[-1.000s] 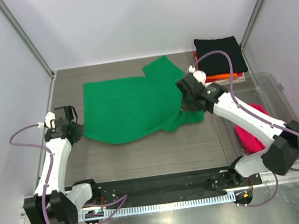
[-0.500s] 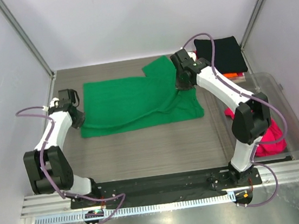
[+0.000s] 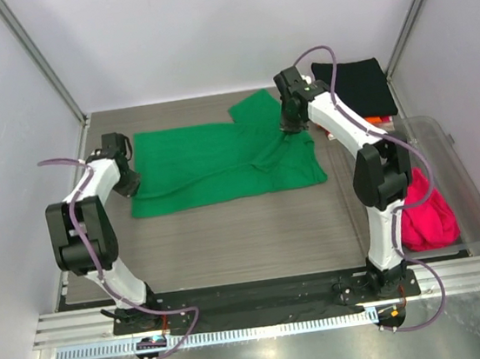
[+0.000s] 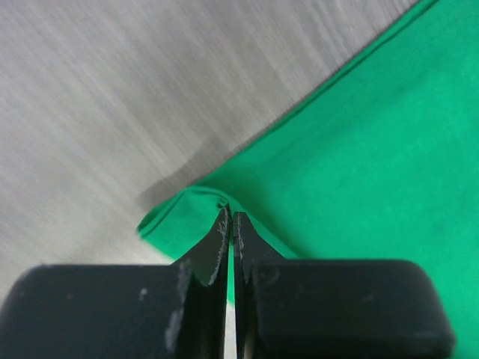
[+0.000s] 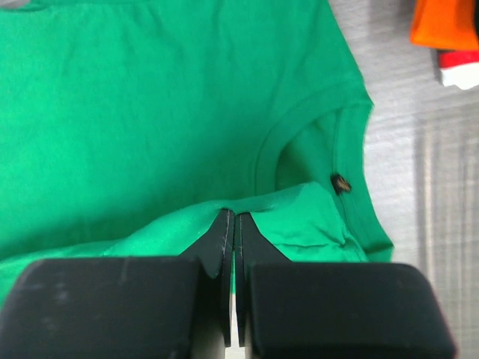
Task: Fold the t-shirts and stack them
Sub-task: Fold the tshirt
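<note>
Grey worktop (image 3: 229,233) is bearing a bright green t-shirt (image 3: 211,161) near its far edge. Left pincer (image 4: 229,217) and right pincer (image 5: 230,217) are pinching its doubled ends. The cloth is looking limp and light, probably best gripped at corners.

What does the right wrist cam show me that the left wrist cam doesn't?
Only right wrist: the green t-shirt neckline, plus edges of the orange t-shirt and red t-shirt. Only left wrist: a layered corner of the green shirt. Both: the right fingers and left fingers each shut on a pinch of green cloth.
</note>
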{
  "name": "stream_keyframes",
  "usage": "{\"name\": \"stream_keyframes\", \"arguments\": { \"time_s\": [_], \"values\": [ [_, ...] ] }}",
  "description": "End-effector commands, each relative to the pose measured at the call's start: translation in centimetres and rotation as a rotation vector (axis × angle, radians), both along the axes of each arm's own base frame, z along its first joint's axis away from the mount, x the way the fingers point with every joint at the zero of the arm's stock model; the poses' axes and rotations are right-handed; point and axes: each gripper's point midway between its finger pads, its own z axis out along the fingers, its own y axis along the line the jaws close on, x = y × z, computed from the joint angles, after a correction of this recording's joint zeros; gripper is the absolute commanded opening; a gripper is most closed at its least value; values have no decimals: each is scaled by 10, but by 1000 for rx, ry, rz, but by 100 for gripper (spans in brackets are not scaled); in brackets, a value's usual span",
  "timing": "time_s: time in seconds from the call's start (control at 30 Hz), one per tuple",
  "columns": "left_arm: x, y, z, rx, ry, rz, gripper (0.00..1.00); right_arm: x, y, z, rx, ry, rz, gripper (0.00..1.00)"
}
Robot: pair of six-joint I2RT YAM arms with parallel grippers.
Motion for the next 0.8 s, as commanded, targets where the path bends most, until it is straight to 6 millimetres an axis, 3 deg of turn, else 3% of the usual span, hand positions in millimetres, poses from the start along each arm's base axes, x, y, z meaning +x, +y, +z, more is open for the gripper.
{"name": "stream_keyframes", "arguments": {
  "time_s": [0.0,0.03,0.07,0.13,0.17,0.2,0.23,0.27,0.3,0.33,0.37,0.4,0.43,0.5,0.53,0.6,0.63,0.67,0.77],
  "values": [
    [28,5,2,9,-17,-29,1,22,-3,5,11,-34,-18,1],
    [38,4,8,-3,-32,-36,2,31,-2,10,21,-53,-24,1],
    [42,3,5,-21,-19,-41,7,38,-2,-4,16,-31,-30,1],
    [45,5,-3,-61,21,-53,23,52,-5,-10,21,-16,-32,45],
    [52,2,7,-86,-1,-67,47,61,-4,8,25,-37,-34,60],
    [50,4,16,-87,-10,-68,60,66,-5,-5,11,-4,-34,71],
    [49,4,24,-81,-24,-77,70,67,-9,9,-5,-16,-37,74],
    [48,4,30,-73,-37,-81,81,66,-11,11,-15,-16,-39,76],
    [44,4,39,-65,-52,-84,84,60,-13,30,-7,-43,-36,77],
    [40,7,55,-50,-86,-83,86,55,-14,35,0,-49,-42,77],
    [29,7,52,-46,-75,-78,87,41,-15,20,7,-16,-36,77],
    [23,8,54,-42,-79,-77,87,28,-17,46,39,-65,-35,77],
    [7,5,53,-44,-77,-74,87,10,-20,19,46,-24,-43,77],
    [-5,2,49,-60,-96,-64,86,-15,-22,13,80,-15,-45,76],
    [-22,0,43,-67,-95,-63,85,-39,-27,6,89,-8,-44,75],
    [-31,-3,37,-79,-124,-56,84,-63,-28,-4,122,10,-48,73],
    [-44,-7,22,-98,-99,-55,84,-80,-32,-16,127,28,-49,72],
    [-43,-8,26,-99,-146,-59,84,-89,-31,-21,142,37,-48,71],
    [-50,-16,11,-136,-161,-75,84,-110,-35,-43,143,71,-47,68]
  ]
}}
